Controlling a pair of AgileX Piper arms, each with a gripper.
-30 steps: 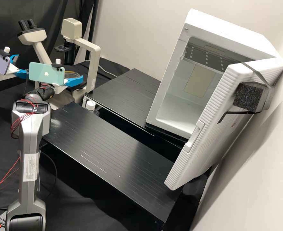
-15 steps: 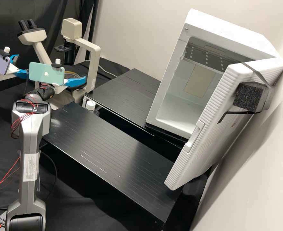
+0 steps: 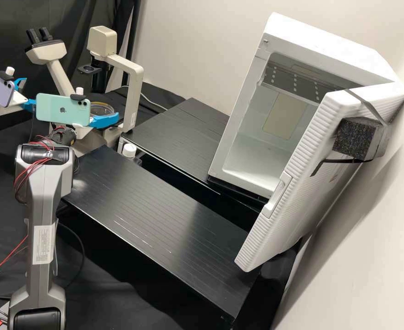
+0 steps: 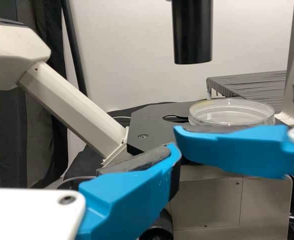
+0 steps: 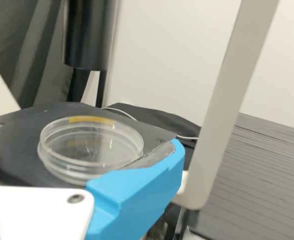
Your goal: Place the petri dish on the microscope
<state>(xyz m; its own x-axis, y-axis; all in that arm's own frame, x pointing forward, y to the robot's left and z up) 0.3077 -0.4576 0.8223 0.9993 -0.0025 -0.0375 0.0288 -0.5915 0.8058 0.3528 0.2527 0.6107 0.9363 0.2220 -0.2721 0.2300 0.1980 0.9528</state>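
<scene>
"If the right gripper (image 3: 107, 117) pulls sideways, what happens?"

"The dish (image 5: 91, 150) could slide or tip. It lies level on the microscope's black stage (image 5: 16, 145), right beside that gripper; it isn't gripped."

"And the left gripper (image 3: 30, 91)?"

"Spread open, holding nothing, off to one side. Moving in, it might bump the right one and jolt the dish."

"Anything else?"

"Not letting go too early; the right gripper is already open. The dish rests flat on the stage; there's no gap beneath for it to drop through."
</scene>
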